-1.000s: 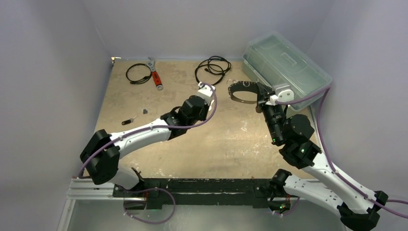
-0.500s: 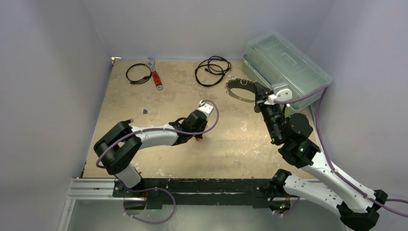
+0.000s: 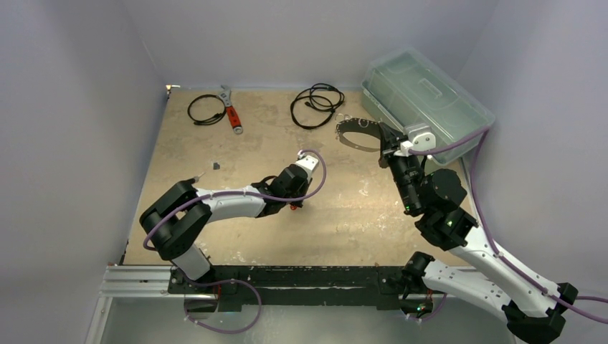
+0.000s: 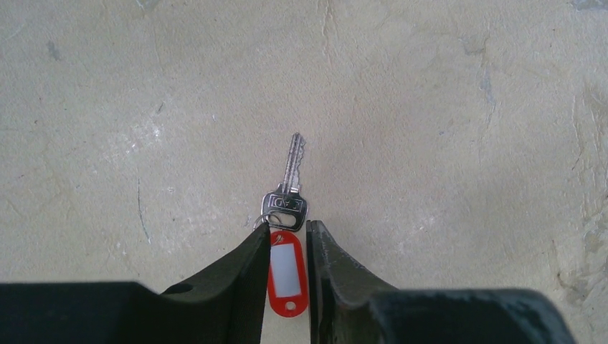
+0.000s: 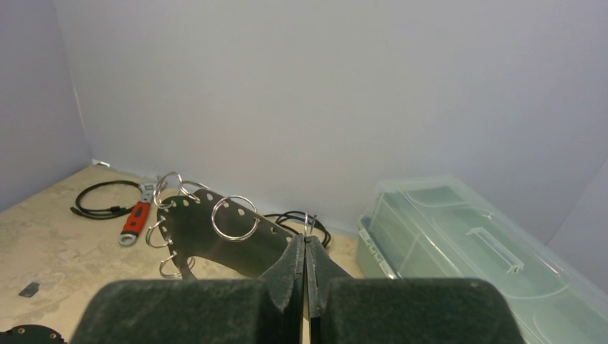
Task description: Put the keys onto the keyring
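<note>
A silver key [image 4: 290, 175] with a red plastic tag [image 4: 287, 269] lies flat on the table. My left gripper [image 4: 289, 228] is low over it, in the middle of the table [image 3: 296, 204]. Its jaws stand slightly apart, one on each side of the tag, so it is open. The keyring [image 5: 193, 236] is a black punched strap carrying several metal split rings, held in the air at the back right [image 3: 351, 145]. My right gripper [image 5: 306, 240] is shut on one thin wire ring of it.
A clear plastic lidded box [image 3: 426, 100] stands at the back right. Two black coiled cables [image 3: 206, 110] [image 3: 317, 104] and a red-handled wrench [image 3: 231, 111] lie along the back. A small dark piece [image 3: 216, 165] lies behind the left arm.
My left arm dropped down to the table's middle, and its jaws have parted around the red tag. The right gripper held the strap almost still.
</note>
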Motion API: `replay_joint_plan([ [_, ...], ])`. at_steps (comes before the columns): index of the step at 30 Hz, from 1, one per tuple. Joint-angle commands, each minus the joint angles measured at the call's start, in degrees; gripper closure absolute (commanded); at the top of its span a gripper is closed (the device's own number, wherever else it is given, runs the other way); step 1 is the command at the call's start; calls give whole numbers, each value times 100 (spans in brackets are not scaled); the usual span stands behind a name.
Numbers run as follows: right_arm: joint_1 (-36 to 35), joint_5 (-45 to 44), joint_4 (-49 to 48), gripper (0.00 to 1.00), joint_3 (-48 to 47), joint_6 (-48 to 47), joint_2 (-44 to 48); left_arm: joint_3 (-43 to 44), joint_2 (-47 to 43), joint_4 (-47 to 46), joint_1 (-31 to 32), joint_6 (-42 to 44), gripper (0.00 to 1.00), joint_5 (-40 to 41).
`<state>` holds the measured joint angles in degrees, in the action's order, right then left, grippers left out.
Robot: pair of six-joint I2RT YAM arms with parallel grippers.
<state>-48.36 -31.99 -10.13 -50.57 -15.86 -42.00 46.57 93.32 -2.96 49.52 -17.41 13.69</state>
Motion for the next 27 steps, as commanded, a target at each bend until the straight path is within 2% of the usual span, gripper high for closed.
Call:
replay_joint_plan([
  [1, 2, 34, -192, 100, -239, 74, 78, -3, -84, -61, -43, -57, 74, 118],
  [3, 3, 51, -178, 100, -243, 82, 81, -49, -101, -63, -89, -185, 67, 183],
  [6, 2, 70, -156, 100, -244, 91, 80, -132, -129, -100, -255, -381, 65, 64],
  [15, 2, 105, -180, 100, -252, 110, 25, -257, -111, -353, -416, -422, 78, -543],
  [21, 2, 101, -184, 100, -256, 120, 0, -279, -113, -395, -421, -443, 79, -666],
  [27, 2, 123, -183, 100, -249, 129, -3, -291, -72, -426, -440, -443, 85, -644],
])
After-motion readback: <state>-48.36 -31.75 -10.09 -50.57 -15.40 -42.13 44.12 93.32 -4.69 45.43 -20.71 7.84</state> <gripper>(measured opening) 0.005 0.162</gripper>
